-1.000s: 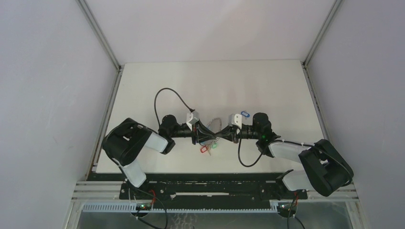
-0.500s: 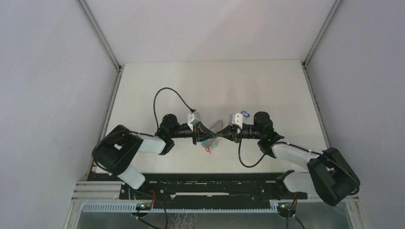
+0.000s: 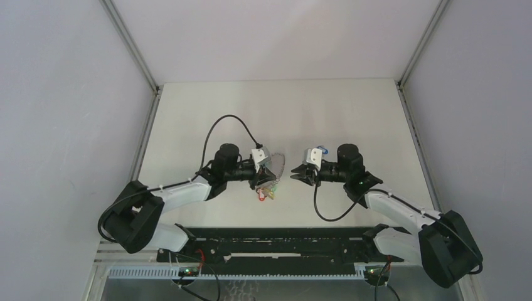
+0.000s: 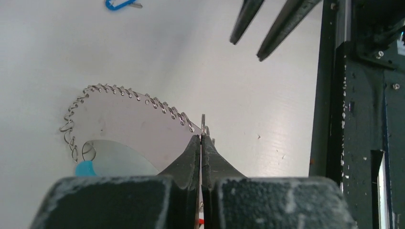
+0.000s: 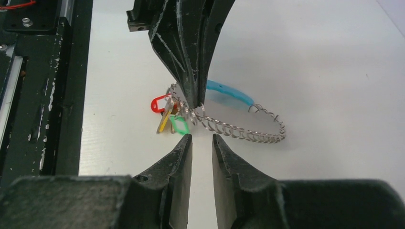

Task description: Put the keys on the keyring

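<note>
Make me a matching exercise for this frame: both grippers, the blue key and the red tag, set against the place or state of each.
Things
1. left gripper
2. right gripper
3. blue key
4. red tag

Place or state
A. lying loose on the table, off the ring
B. shut on the wire of the keyring
C. jaws slightly apart, holding nothing
D. strung on the ring beside a green tag

Pairs: 1-B, 2-C, 3-A, 4-D

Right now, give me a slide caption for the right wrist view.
Left claw pinches the keyring by its wire; the right claw, open, sits just short of it.
</note>
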Available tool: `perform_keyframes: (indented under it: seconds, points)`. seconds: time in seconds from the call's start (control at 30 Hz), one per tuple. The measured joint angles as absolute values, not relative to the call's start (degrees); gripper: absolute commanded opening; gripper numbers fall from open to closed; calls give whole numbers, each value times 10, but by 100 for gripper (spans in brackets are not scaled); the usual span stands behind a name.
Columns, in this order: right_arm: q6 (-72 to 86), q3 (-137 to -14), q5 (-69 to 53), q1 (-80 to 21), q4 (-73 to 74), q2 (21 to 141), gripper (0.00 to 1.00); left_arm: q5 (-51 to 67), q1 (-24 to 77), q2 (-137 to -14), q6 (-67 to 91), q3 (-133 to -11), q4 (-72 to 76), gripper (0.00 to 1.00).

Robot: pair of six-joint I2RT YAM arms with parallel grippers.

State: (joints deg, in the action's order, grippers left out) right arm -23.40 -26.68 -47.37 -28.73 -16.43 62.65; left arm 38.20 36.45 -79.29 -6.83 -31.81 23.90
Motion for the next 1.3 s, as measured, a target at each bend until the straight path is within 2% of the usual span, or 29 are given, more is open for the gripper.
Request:
perform_keyframes:
  seconds: [0.4, 0.83, 1.1, 1.3]
  points:
    - [-287, -327, -471, -317, -147, 738, 23, 352, 382, -787, -112, -340, 137, 0]
    - [-320, -377, -468, -359, -102, 806, 25, 344, 387, -787, -117, -358, 105, 0]
    - [-336, -392, -452, -370, -86, 827, 19, 344, 389, -787, -118, -360, 96, 0]
    - [-340, -395, -446, -373, -76, 835, 18, 344, 389, -787, -119, -360, 91, 0]
